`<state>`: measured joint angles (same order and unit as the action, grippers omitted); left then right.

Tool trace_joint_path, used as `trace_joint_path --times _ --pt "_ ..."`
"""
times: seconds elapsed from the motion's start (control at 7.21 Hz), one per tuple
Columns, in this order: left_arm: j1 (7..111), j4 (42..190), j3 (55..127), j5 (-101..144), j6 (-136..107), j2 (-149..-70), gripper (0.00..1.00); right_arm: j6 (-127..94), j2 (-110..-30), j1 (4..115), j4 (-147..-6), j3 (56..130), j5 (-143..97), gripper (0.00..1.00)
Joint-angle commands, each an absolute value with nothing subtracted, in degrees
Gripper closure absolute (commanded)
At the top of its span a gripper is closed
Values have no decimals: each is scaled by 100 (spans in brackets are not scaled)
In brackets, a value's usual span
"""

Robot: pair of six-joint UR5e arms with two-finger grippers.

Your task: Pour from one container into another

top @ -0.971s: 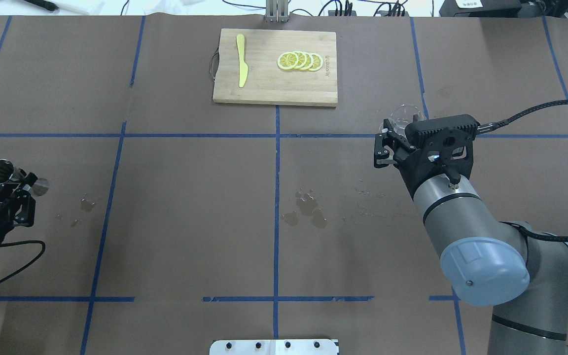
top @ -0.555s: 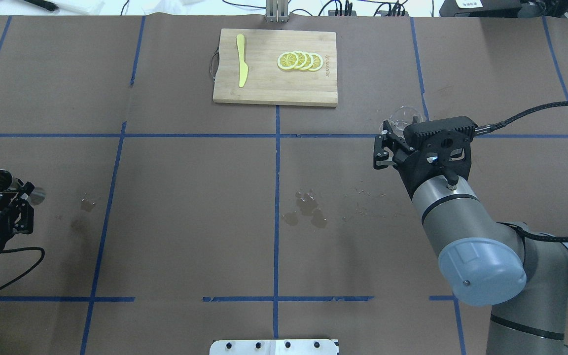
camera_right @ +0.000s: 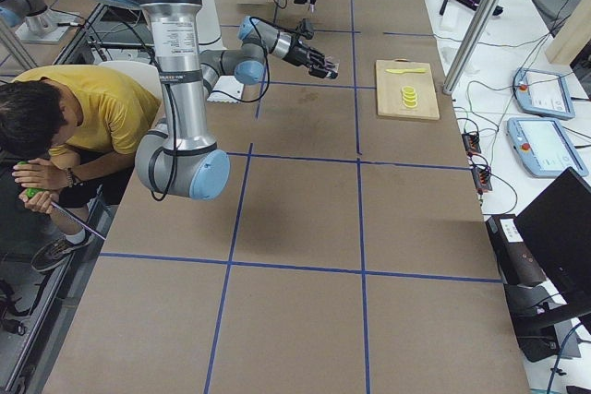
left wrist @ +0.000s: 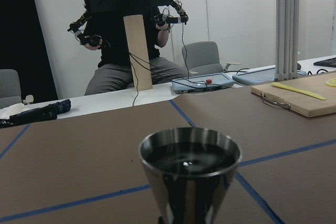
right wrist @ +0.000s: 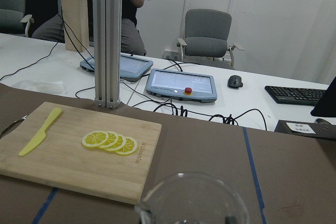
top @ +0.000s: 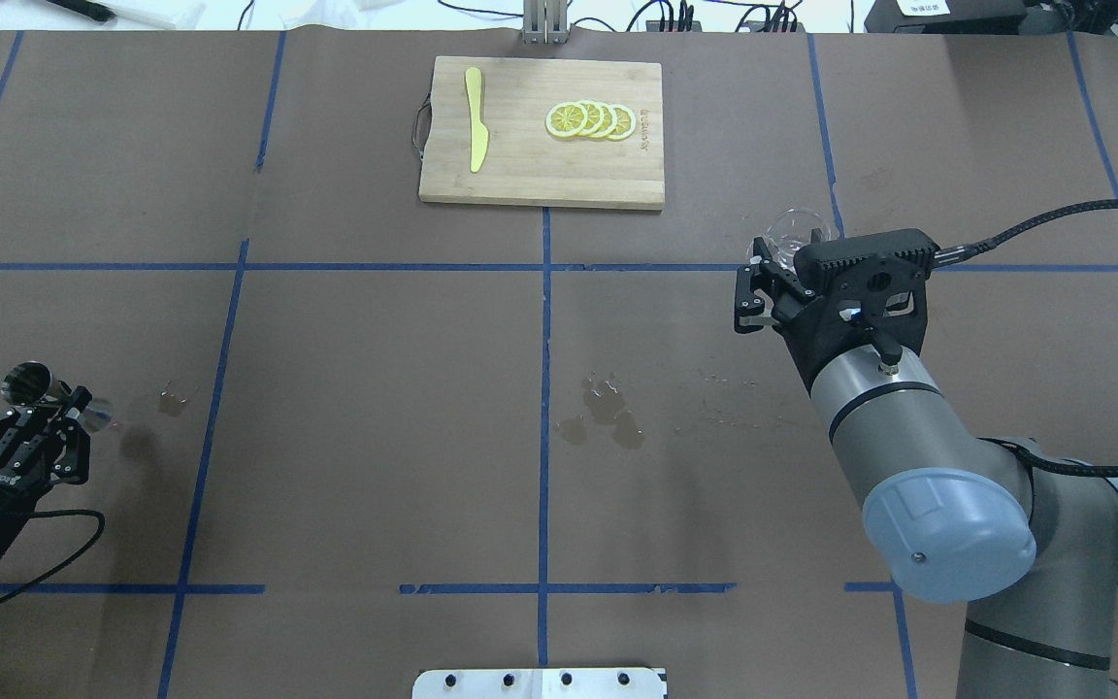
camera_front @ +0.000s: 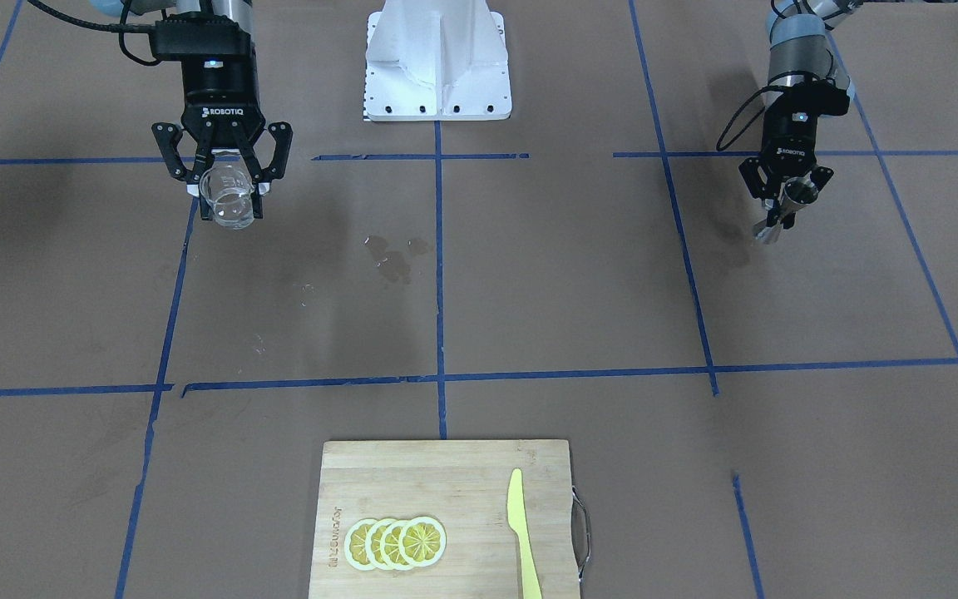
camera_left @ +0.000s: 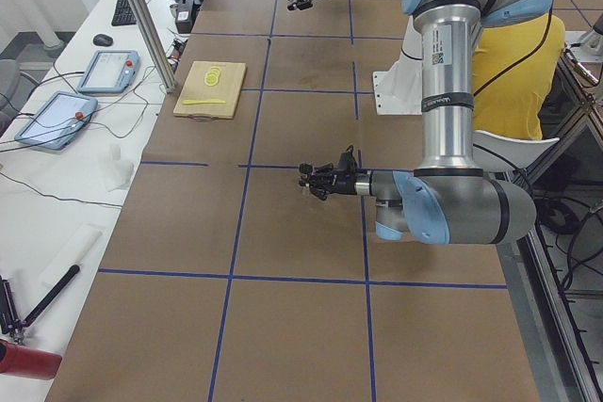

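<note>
Some things are hard to see. In the overhead view, the right end effector (camera_front: 231,185) is hiding most of the glass cup (camera_front: 232,208), so only a bit of clear rim is peeking out. In the right wrist view, the cup's rim is showing at the very bottom and the rest is cut off. In the left wrist view, the bottom cone of the jigger (left wrist: 190,174) is cut off too. Its top cone is looking dark and shiny inside, and I cannot tell if anything is in it.

The glass cup is small, round and see-through. The right end effector is squeezing it from both sides, over the right half of the counter (top: 375,340). The jigger is silver metal with a thin middle. The left end effector (camera_front: 785,200) is pinching that thin middle with its fingers closed tight on it, near the counter's left end.

The two end effectors are sitting well apart. A wide stretch of brown counter with blue tape lines is lying between them, with some wet spots (top: 603,413) near the middle. A wooden cutting board (top: 542,165) is resting by the far edge, well away from both. Lemon slices (top: 590,119) and a yellow knife (top: 475,118) are lying on it.
</note>
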<state>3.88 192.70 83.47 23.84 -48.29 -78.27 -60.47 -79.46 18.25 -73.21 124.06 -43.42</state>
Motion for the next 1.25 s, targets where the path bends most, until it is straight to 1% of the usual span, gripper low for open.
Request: trace_joint_path --times 0.0,0.28,0.42,0.56,1.11 --pt "90 19345 8288 2129 -5404 -7831 100 -6047 -7945 1828 -7321 12401 -4342 100" --pt "-70 19336 8209 2021 -5353 -7901 100 -6064 -7945 1819 -7330 12349 -4350 100" --pt "-79 19336 8279 2030 -5092 -7901 100 -6064 -7945 1819 -7330 12340 -4351 100" --pt "-79 19327 8514 2030 -4776 -7901 100 -6064 -7945 1819 -7321 12349 -4351 100" --pt "-123 19240 8394 2232 -4641 -7910 100 -6064 -7945 1819 -7330 12340 -4351 100"
